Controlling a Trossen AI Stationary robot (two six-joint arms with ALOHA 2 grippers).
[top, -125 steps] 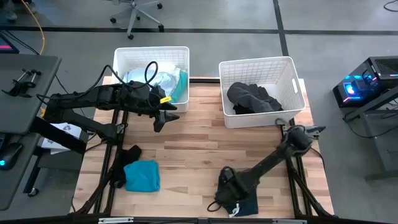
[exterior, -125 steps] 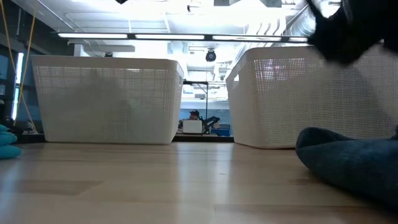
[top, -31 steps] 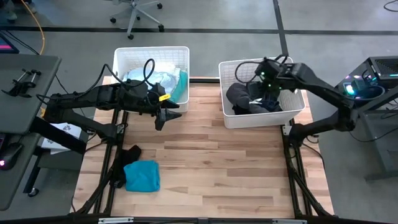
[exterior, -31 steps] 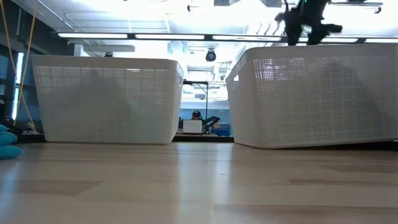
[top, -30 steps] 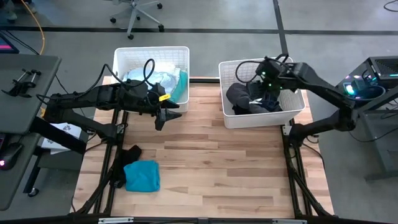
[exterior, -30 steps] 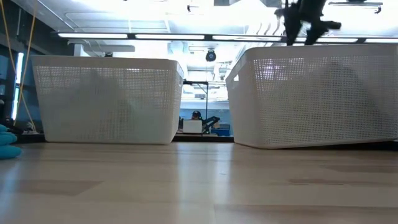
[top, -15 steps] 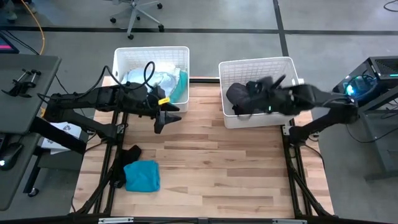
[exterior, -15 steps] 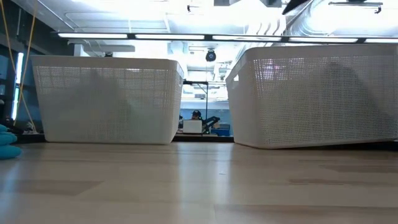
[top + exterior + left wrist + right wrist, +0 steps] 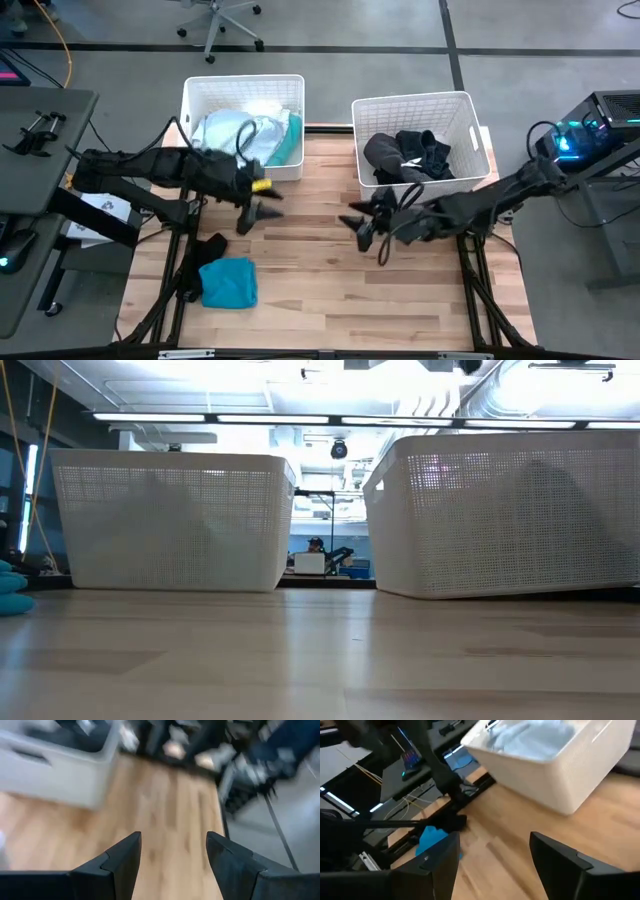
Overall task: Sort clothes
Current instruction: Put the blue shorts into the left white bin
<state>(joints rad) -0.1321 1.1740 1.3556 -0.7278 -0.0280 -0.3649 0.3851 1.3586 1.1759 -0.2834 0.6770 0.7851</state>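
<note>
Both grippers, left (image 9: 256, 212) and right (image 9: 365, 232), hover empty over the table (image 9: 310, 290).

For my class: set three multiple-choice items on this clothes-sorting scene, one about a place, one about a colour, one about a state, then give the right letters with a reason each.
1. Where does the teal garment lie?
A. on the table near the left arm's side
B. in the right basket
C. on the floor

2. What colour are the clothes in the right basket?
A. white
B. dark
C. red

3. How are the right gripper's fingers?
A. shut on a shirt
B. shut on nothing
C. open and empty

Answers:
1 A: the teal garment rests on the table, beside a black garment.
2 B: the right basket holds the dark clothes.
3 C: the right gripper hovers over the table, fingers apart with nothing between them.
</note>
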